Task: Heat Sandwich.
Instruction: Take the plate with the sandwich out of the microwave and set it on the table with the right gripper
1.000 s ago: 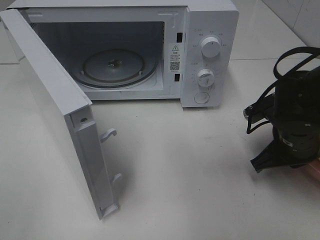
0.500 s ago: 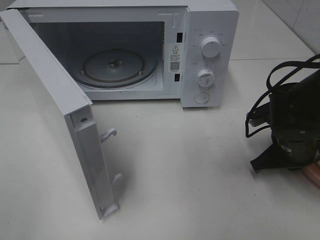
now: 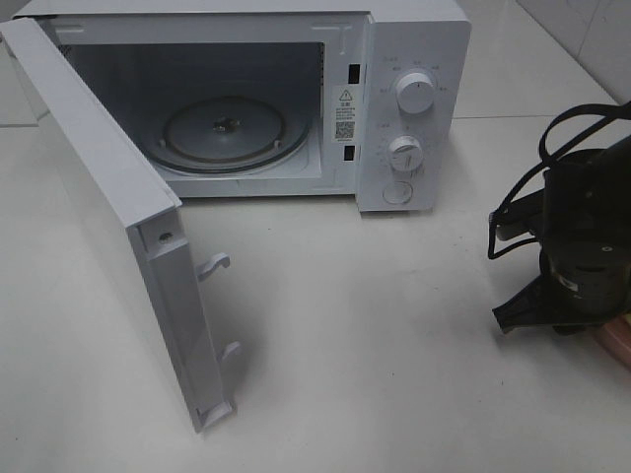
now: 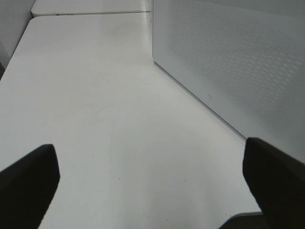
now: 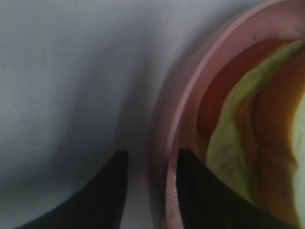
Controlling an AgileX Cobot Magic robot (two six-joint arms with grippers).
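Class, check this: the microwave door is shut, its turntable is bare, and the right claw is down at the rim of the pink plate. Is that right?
One thing is wrong: the microwave door is wide open, as the exterior high view shows. The rest stands: the turntable is bare, and the right claw is at the rim of the pink plate.

You're looking at a white table [image 3: 394,355] carrying the open microwave [image 3: 414,99] at the back — and the pink plate [image 5: 190,95] sitting at its right edge.
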